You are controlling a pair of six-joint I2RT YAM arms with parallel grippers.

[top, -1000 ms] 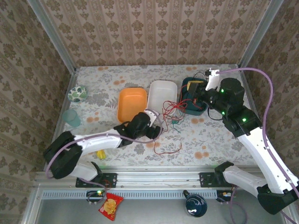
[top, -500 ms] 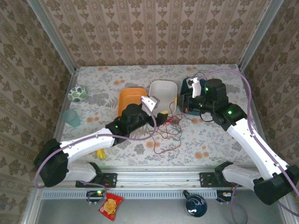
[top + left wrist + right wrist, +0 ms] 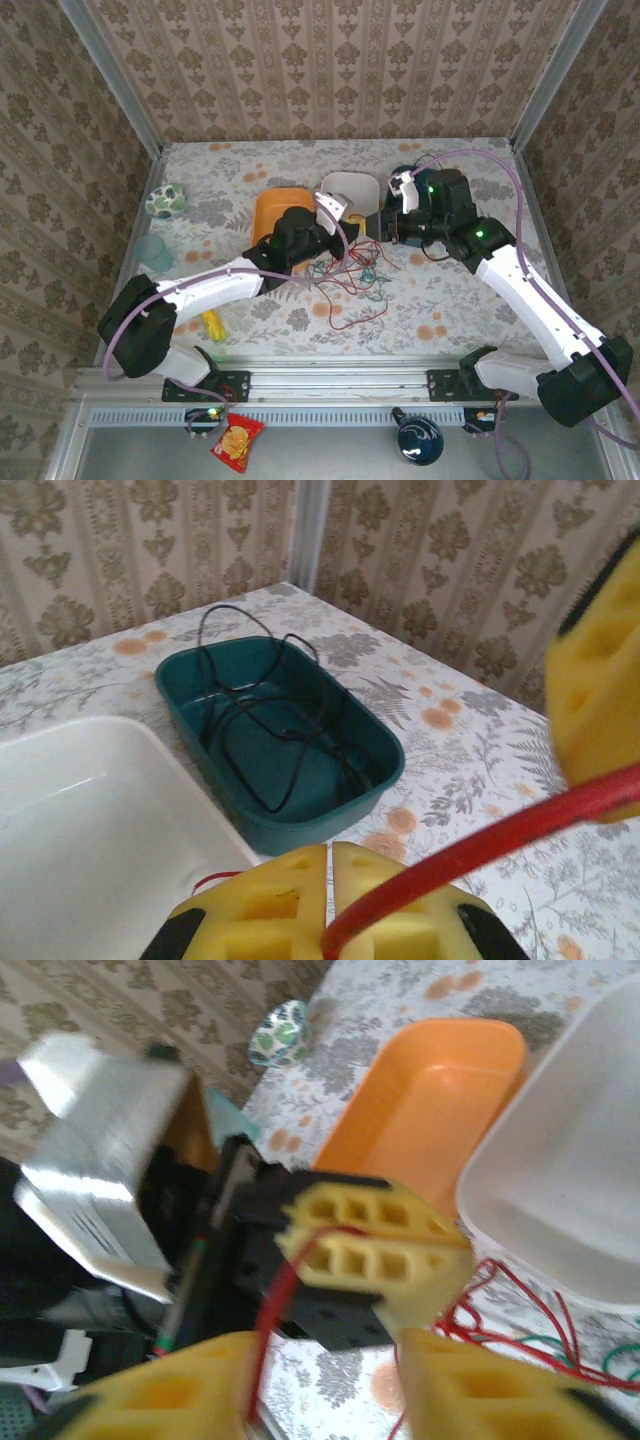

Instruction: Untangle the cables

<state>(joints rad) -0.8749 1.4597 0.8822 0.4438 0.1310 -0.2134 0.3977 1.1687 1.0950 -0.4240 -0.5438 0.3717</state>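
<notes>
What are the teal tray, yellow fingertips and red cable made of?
Teal tray: likely hard plastic, smooth, soft sheen on moulded rim. Yellow fingertips: apparently matte plastic or foam, with square hollow cells. Red cable: seemingly glossy plastic-sheathed wire, bending freely.

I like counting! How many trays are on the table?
3. The orange tray sits on the left, the white tray in the middle beside it, and the teal tray on the right. None seems hidden.

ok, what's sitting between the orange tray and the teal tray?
The white tray. The top view shows it beside the orange tray; the left wrist view shows the teal tray just past its other side.
</notes>
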